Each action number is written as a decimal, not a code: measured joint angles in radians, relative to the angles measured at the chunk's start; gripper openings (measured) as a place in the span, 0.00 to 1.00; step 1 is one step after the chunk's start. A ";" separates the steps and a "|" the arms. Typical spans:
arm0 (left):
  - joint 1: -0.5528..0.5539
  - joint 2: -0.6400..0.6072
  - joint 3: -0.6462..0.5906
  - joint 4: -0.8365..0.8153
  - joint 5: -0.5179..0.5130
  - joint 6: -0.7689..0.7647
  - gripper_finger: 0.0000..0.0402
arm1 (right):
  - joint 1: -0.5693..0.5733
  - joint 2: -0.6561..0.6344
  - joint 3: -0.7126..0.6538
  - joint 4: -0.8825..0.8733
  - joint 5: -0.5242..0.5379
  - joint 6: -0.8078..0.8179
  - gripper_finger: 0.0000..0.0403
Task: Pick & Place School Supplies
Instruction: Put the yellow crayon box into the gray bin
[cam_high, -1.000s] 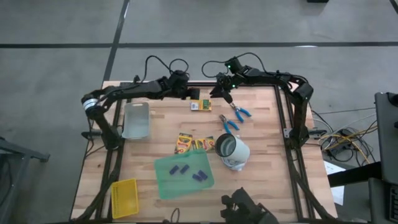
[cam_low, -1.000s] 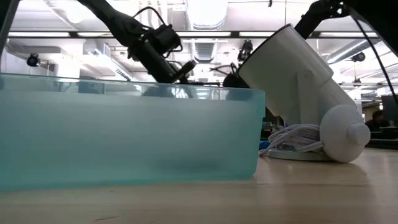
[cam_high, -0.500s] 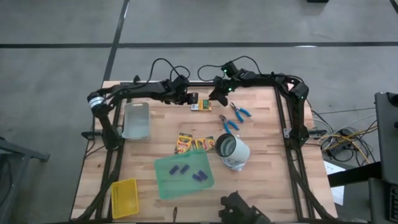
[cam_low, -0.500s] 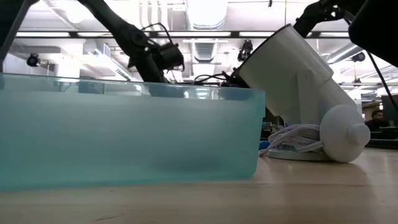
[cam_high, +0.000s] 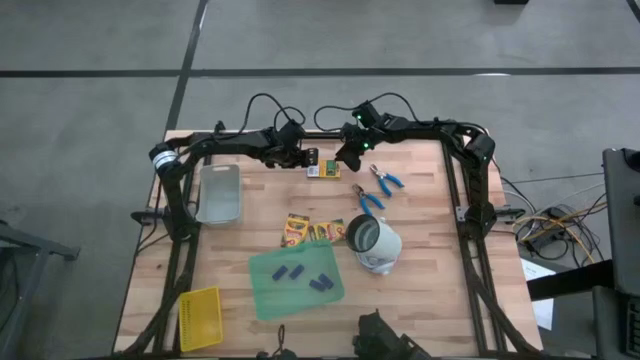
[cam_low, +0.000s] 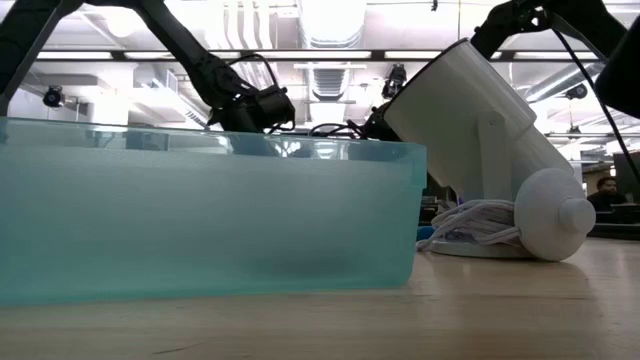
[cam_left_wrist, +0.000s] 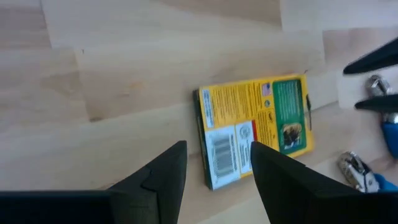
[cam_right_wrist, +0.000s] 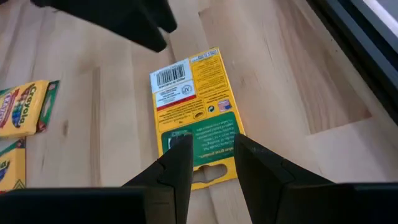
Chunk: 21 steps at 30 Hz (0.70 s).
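A yellow-and-green crayon box (cam_high: 323, 170) lies flat on the wood near the table's far edge. My left gripper (cam_high: 307, 160) is open and slants down over the box's barcode end (cam_left_wrist: 222, 155), one finger on each side of it in the left wrist view. My right gripper (cam_high: 348, 159) comes from the other side. It is open, with its fingers over the green end (cam_right_wrist: 208, 144). Two more crayon boxes (cam_high: 308, 231) lie mid-table. Two blue-handled scissor tools (cam_high: 376, 188) lie right of the far box. Several purple-blue pieces (cam_high: 303, 276) rest in a green bin.
A clear bin (cam_high: 220, 192) stands at the left. A white device with a coiled cord (cam_high: 373, 244) sits mid-table, beside the green bin (cam_high: 295, 285). A yellow mesh basket (cam_high: 200, 318) is at the near left corner. In the low view a translucent bin (cam_low: 200, 220) hides the far table.
My left gripper has come down toward the crayon box at the far edge, shifting a little toward the near edge. My right gripper has moved down toward the same box and has rolled at the wrist. The box has not moved.
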 joint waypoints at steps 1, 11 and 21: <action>0.002 0.000 0.000 0.008 0.000 0.000 0.46 | 0.000 0.000 0.000 0.000 0.000 0.004 0.28; 0.004 0.000 0.000 0.018 0.002 -0.005 0.46 | 0.000 0.046 0.033 0.005 -0.030 0.136 0.27; 0.004 0.000 0.000 0.018 0.001 0.007 0.46 | -0.002 0.047 0.098 -0.101 0.032 -0.148 0.25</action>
